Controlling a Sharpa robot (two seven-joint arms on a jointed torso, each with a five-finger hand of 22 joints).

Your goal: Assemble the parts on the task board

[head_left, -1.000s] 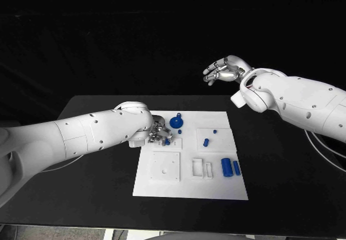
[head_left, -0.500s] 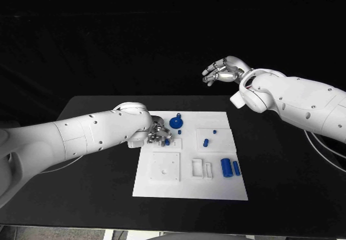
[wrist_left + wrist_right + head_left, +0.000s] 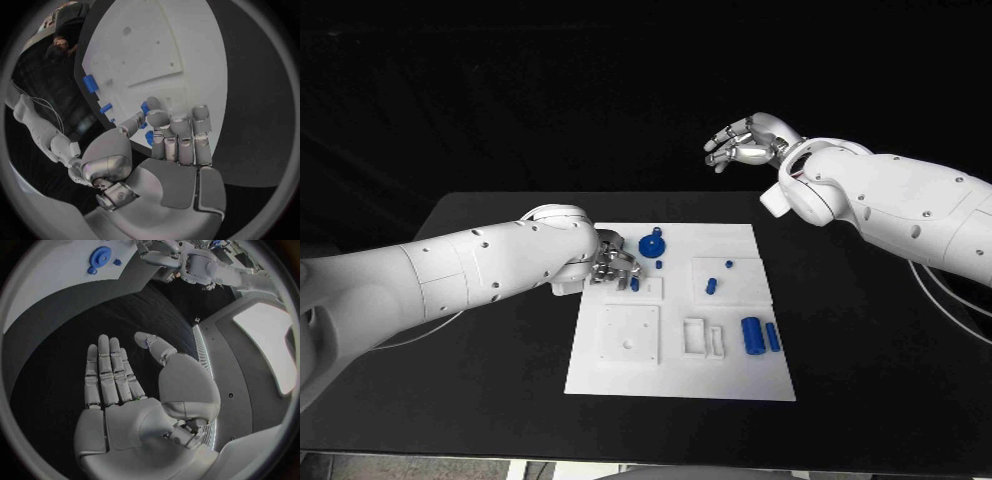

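The left hand [image 3: 613, 266] is down over the upper left part of the white task board [image 3: 733, 375], its fingers [image 3: 178, 132] bent around a small blue peg [image 3: 635, 284] at a small oblong plate; whether the peg is truly pinched or only touched I cannot tell. The right hand [image 3: 749, 140] hovers well above the table's far edge, fingers loosely apart, holding nothing. Other parts lie apart: a blue round knob [image 3: 653, 244] just beyond the left hand, short pegs [image 3: 711, 285] mid-board, two blue cylinders [image 3: 753, 332] toward the right. The risk, I judge, is the peg tipping or slipping from the fingertips if it meets its hole off-axis, or a finger brushing the knob aside
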